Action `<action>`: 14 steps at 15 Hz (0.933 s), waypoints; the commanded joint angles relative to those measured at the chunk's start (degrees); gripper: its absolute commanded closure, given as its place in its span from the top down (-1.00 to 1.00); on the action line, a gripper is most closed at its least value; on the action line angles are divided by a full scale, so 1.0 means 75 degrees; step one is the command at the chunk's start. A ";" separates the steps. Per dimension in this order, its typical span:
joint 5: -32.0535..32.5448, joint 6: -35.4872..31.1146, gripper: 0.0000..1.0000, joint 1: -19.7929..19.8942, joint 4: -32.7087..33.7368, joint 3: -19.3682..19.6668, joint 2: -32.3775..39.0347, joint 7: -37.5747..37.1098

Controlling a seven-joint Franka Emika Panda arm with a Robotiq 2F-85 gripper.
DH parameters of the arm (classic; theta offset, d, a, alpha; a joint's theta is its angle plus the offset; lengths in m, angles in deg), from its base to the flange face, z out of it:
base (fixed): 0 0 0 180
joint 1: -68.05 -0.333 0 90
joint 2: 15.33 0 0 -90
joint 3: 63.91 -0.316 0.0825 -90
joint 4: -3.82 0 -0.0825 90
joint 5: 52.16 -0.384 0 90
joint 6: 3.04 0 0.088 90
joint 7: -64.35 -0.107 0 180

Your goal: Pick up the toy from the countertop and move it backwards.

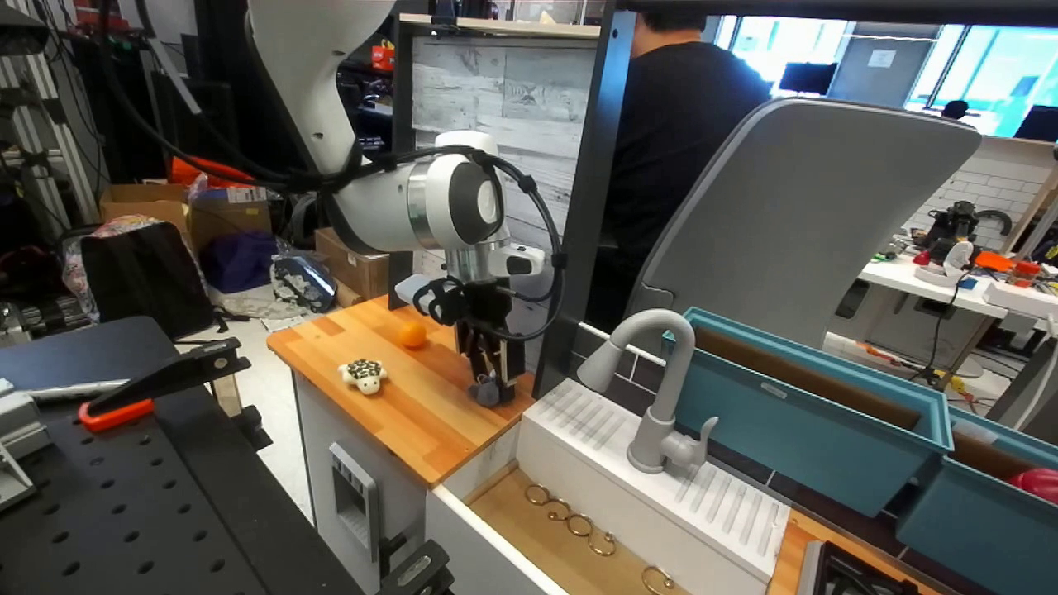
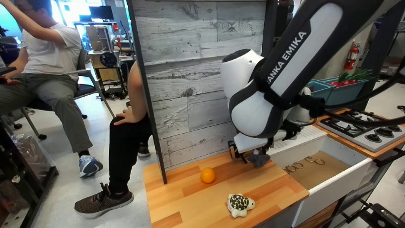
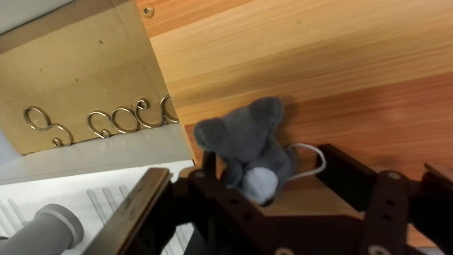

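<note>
The toy is a small dark grey plush with round ears, a white patch and a white string loop [image 3: 244,138]. It sits on the light orange-brown wooden countertop [image 3: 318,67], near the edge by the sink. In both exterior views the toy [image 1: 486,392] [image 2: 261,160] is a dark lump at the fingertips. My gripper [image 3: 267,159] is open and lowered around the toy, one finger on each side. The toy lies closer to the left finger in the wrist view, with a gap to the right finger. Its lower part is partly hidden by the left finger.
An orange ball [image 1: 412,335] [image 2: 208,175] and a speckled turtle figure [image 1: 364,375] [image 2: 240,205] lie on the countertop. The white sink [image 1: 570,405] with a grey faucet [image 1: 653,430] stands beside it. A grey wood-look wall panel [image 2: 196,79] rises behind the countertop.
</note>
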 commanded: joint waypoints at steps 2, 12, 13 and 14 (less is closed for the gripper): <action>0.0100 -0.0038 -0.33 -0.0341 0.0133 0.0346 0.0047 -0.0159; -0.0037 -0.0229 -0.93 -0.0462 -0.1167 0.0108 -0.0971 -0.0113; -0.0078 -0.0124 -0.93 -0.0436 -0.1380 0.0024 -0.1113 -0.0077; -0.0091 -0.0141 -0.93 -0.0435 -0.1592 -0.0020 -0.1228 -0.0088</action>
